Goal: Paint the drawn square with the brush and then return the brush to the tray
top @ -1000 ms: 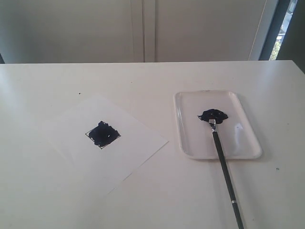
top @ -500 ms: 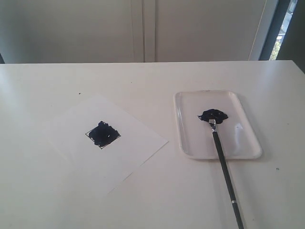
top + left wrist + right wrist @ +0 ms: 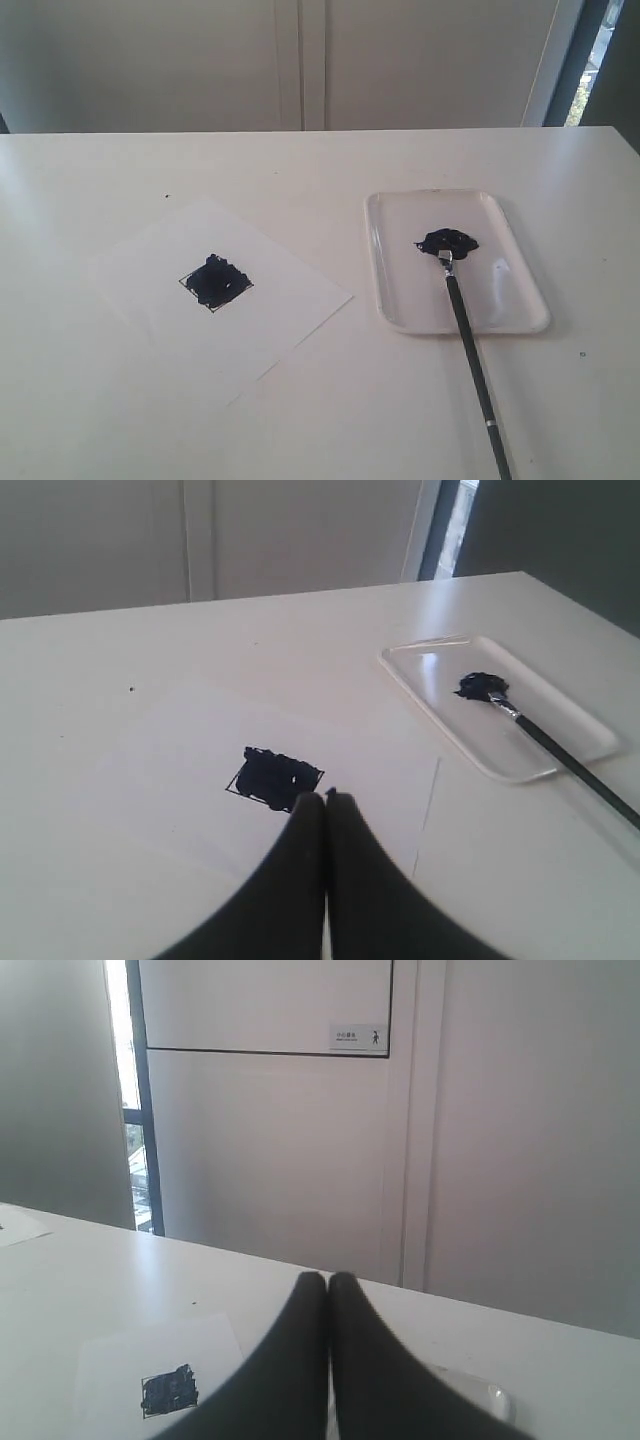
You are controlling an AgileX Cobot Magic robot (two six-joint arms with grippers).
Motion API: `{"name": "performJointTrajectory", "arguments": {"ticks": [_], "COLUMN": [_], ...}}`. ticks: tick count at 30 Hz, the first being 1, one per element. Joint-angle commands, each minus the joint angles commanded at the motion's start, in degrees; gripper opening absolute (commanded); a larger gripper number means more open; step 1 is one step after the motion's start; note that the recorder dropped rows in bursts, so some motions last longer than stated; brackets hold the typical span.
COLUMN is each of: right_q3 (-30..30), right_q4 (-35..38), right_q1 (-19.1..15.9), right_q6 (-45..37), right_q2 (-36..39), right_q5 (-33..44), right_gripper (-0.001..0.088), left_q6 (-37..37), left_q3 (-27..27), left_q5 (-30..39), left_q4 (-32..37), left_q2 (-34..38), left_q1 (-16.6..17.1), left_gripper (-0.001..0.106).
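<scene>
lying head in tray (image 3: 400, 230), brush (image 3: 465, 335) is trailing over rim toward near edge of desk (image 3: 320, 165); square (image 3: 215, 282) is showing paint; left gripper (image 3: 326, 798), right gripper (image 3: 328, 1278) pressed together, empty.

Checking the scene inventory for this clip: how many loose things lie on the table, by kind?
paper sheet, one bearing the painted drawn square: 2
tray, holding a black paint blob: 1
brush, head in the tray: 1
Total: 4

Soft daylight from the window (image 3: 604, 50), slightly hazy, faint shadows
</scene>
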Motion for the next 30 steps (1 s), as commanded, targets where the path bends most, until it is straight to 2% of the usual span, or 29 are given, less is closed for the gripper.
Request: {"name": "performJointTrajectory", "arguments": {"ticks": [6, 8, 15, 18, 21, 25, 26, 28, 29, 30], "right_q3": [0.0, 0.0, 0.5, 4.8, 12.4, 22.8, 25.0, 30.6, 33.5, 34.4], "right_q4": [0.1, 0.1, -0.2, -0.5, 1.7, 2.1, 2.2, 3.6, 4.9, 5.1], "right_q1": [0.0, 0.0, 0.0, 0.0, 0.0, 0.0, 0.0, 0.0, 0.0, 0.0], "right_q6": [0.0, 0.0, 0.0, -0.1, -0.1, 0.6, 1.2, 6.8, 12.1, 13.9], "right_q2": [0.0, 0.0, 0.1, 0.1, 0.1, 0.2, 0.3, 1.0, 1.4, 1.5], "right_q5": [0.0, 0.0, 1.0, -1.5, -12.5, -33.7, -35.4, -36.4, -40.4, -41.2], "right_gripper": [0.0000, 0.0000, 0.0000, 0.0000, 0.0000, 0.0000, 0.0000, 0.0000, 0.0000, 0.0000], "left_q6": [-0.3, -0.3, 5.2, 6.7, 6.4, 5.0, 4.7, 4.6, 4.2, 4.0], "left_q3": [9.4, 11.5, 16.1, 16.1, 16.1, 16.1, 16.1, 16.1, 16.1, 16.1], "left_q5": [-14.8, -17.9, -20.3, -20.7, -22.6, -23.3, -22.8, -19.9, -18.6, -18.2], "left_q4": [-0.5, -0.9, 0.5, 0.5, 0.5, 0.5, 0.5, 0.5, 0.4, 0.4], "left_q2": [1.0, 1.0, 1.0, 1.0, 1.0, 1.0, 1.0, 1.0, 1.0, 1.0], "left_q1": [0.0, 0.0, 0.0, 0.0, 0.0, 0.0, 0.0, 0.0, 0.0, 0.0], "left_gripper": [0.000, 0.000, 0.000, 0.000, 0.000, 0.000, 0.000, 0.000, 0.000, 0.000]}}
